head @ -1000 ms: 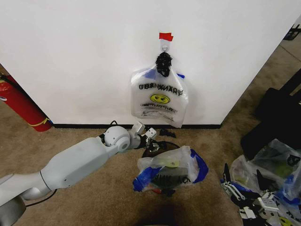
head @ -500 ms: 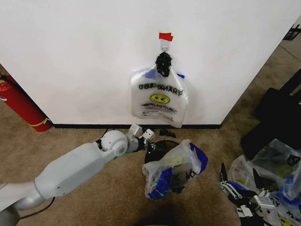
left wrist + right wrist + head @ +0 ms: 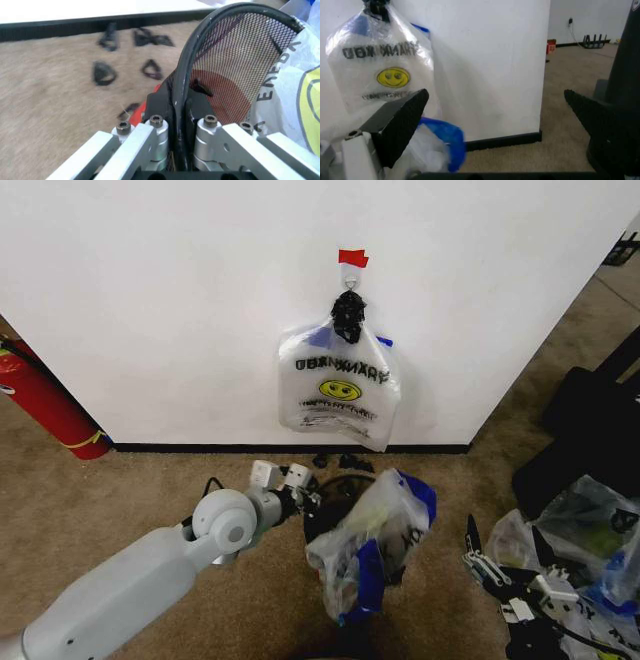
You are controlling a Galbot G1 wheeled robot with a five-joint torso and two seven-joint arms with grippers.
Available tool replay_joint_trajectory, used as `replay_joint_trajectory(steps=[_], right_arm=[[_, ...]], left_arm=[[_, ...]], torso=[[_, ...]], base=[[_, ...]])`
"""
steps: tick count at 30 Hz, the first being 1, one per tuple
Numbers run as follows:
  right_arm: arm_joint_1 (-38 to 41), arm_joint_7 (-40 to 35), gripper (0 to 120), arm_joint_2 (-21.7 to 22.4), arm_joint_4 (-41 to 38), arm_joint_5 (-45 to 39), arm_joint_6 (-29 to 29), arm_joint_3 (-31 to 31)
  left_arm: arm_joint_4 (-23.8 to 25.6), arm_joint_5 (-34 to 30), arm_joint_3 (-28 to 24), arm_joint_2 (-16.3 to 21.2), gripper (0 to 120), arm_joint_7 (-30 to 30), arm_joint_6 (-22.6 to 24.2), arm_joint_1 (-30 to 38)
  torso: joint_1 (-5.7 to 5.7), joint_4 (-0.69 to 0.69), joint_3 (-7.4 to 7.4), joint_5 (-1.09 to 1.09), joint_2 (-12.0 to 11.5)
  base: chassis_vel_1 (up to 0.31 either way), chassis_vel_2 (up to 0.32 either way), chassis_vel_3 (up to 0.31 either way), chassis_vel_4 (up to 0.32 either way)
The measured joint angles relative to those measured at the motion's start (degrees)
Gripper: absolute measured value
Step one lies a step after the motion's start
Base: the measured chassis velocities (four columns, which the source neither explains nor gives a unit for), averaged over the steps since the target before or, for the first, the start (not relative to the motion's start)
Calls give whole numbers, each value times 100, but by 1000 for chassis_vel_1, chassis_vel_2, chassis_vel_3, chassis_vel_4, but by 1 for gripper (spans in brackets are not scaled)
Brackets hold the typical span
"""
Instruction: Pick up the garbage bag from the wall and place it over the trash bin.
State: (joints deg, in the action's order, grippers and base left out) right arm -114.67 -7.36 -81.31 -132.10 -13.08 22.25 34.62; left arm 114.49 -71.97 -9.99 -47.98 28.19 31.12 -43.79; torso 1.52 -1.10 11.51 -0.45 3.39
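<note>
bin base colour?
Red, seen through the trash bin's black mesh; left wrist view shows it best.

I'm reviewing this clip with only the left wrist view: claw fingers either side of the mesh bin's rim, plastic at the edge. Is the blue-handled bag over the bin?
Observer: Only partly. In the head view the garbage bag hangs bunched on the right side of the trash bin, and the rim by the left claw is bare.
Operator: And the other arm?
Observer: The right claw sits low to the right of the bin, open, apart from the bag.
Operator: Anything hanging behind?
Observer: A whiter smiley-face bag hangs on the wall from a hook under red tape.
</note>
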Motion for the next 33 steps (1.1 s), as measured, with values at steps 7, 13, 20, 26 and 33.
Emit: replay_joint_trajectory(steps=[7, 13, 20, 26, 33], right_arm=[[47, -126, 100, 51, 37, -18, -184, -19], [117, -151, 100, 58, 84, 26, -303, -81], [183, -206, 100, 164, 55, 29, -490, -70], [287, -262, 100, 250, -17, 18, -738, -125], [451, -350, 100, 340, -69, 42, -996, -220]], left_arm=[[313, -172, 492, -209, 3, 805, -296, -908], [423, 84, 523, -494, 3, 1038, -707, -1233], [253, 367, 399, -782, 3, 1335, -1098, -1189], [194, 376, 333, -940, 3, 1682, -1167, -1180], [195, 246, 343, -958, 3, 1847, -1173, -1338]], torso=[[0, 0, 0, 0, 0], [0, -1, 0, 0, 0], [0, -1, 0, 0, 0], [0, -1, 0, 0, 0], [0, 0, 0, 0, 0]], base=[[0, 0, 0, 0], [0, 0, 0, 0], [0, 0, 0, 0], [0, 0, 0, 0], [0, 0, 0, 0]])
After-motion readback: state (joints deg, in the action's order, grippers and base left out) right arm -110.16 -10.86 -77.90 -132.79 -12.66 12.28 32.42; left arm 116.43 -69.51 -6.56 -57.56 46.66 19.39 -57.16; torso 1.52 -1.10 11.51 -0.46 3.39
